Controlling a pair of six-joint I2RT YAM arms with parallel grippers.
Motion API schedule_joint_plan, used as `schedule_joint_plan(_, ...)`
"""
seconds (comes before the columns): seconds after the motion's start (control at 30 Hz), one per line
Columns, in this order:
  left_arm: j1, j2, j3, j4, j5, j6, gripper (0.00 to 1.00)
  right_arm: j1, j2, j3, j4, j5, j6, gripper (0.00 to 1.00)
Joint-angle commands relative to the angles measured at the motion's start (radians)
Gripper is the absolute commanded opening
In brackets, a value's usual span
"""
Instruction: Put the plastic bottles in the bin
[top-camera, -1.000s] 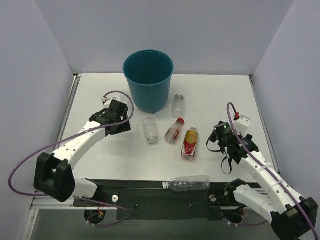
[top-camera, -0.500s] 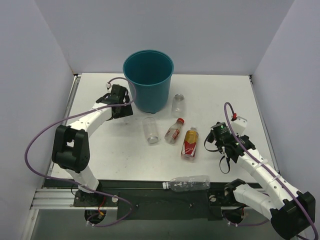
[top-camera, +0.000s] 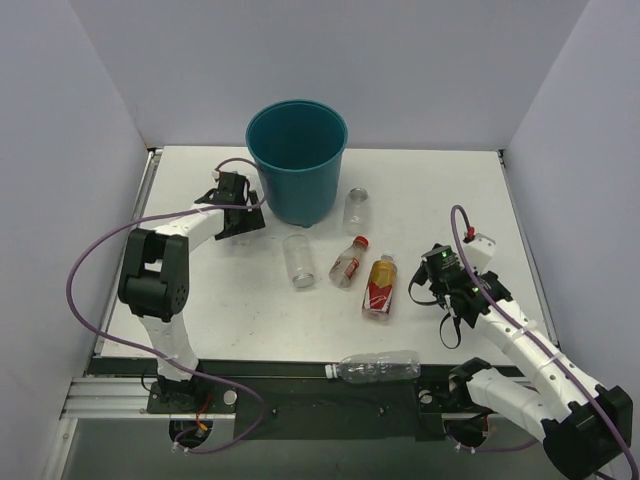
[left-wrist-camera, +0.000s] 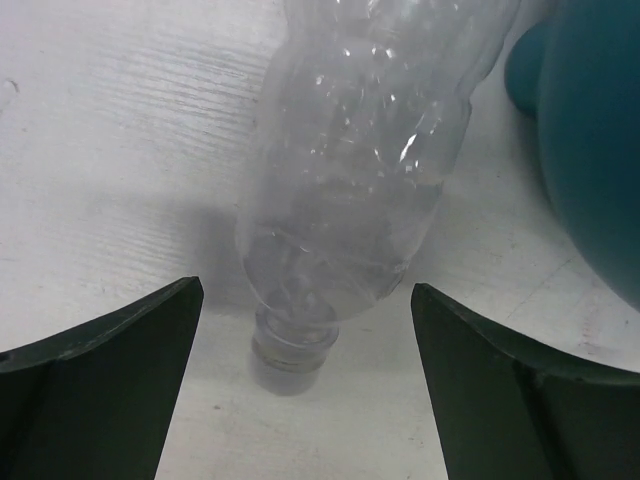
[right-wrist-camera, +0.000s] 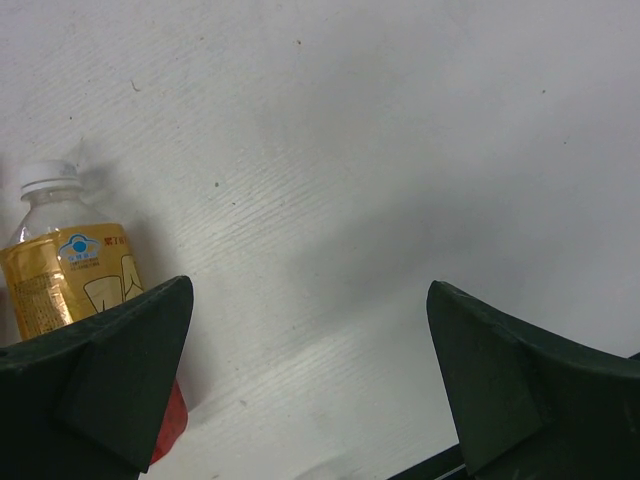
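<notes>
Presently: left gripper (left-wrist-camera: 305, 300), jaws spread wide, holding nothing, set over a clear bottle (left-wrist-camera: 360, 170) lying flat on the table (left-wrist-camera: 100, 110). The bottle's long axis runs straight away between the fingers, neck toward the wrist (base out of frame). The bin (left-wrist-camera: 590, 130) stands just beside it. Right gripper (right-wrist-camera: 310, 290): open, empty, farther off, with the orange-yellow bottle (right-wrist-camera: 60, 275) to its left.

The overhead camera's fixed high behind the arm bases (top-camera: 330, 400), tilted down and forward, far enough back to catch the whole table (top-camera: 200, 290). The left wrist camera's in tight and low, looking out between its own fingers (left-wrist-camera: 100, 370) at a clear bottle (left-wrist-camera: 350, 170), and it shares the teal wall of the bin (left-wrist-camera: 600, 140) with the overhead. The right wrist camera's higher over the table, sharing the orange-yellow bottle (right-wrist-camera: 60, 270) at its left edge.
</notes>
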Motion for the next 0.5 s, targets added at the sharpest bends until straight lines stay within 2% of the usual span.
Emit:
schedule_joint_plan(0.0, 0.006, 0.044, 0.021, 0.093, 0.049, 0.007, 0.97, 0.015, -0.007, -0.017, -0.009, 0.011, 0.031, 0.96)
schedule_joint_plan(0.07, 0.011, 0.058, 0.033, 0.095, 0.060, -0.001, 0.93, 0.020, -0.008, -0.017, -0.009, 0.010, 0.032, 0.96)
schedule_joint_plan(0.23, 0.022, 0.045, 0.033, 0.107, 0.063, -0.010, 0.72, 0.030, -0.019, -0.021, -0.012, 0.008, 0.041, 0.96)
schedule_joint_plan(0.3, 0.020, 0.029, 0.024, 0.108, 0.062, -0.011, 0.67, 0.030, -0.015, -0.026, -0.011, 0.007, 0.045, 0.96)
schedule_joint_plan(0.47, 0.022, -0.075, -0.013, 0.072, 0.034, -0.010, 0.64, 0.039, 0.008, -0.018, -0.009, -0.002, 0.045, 0.96)
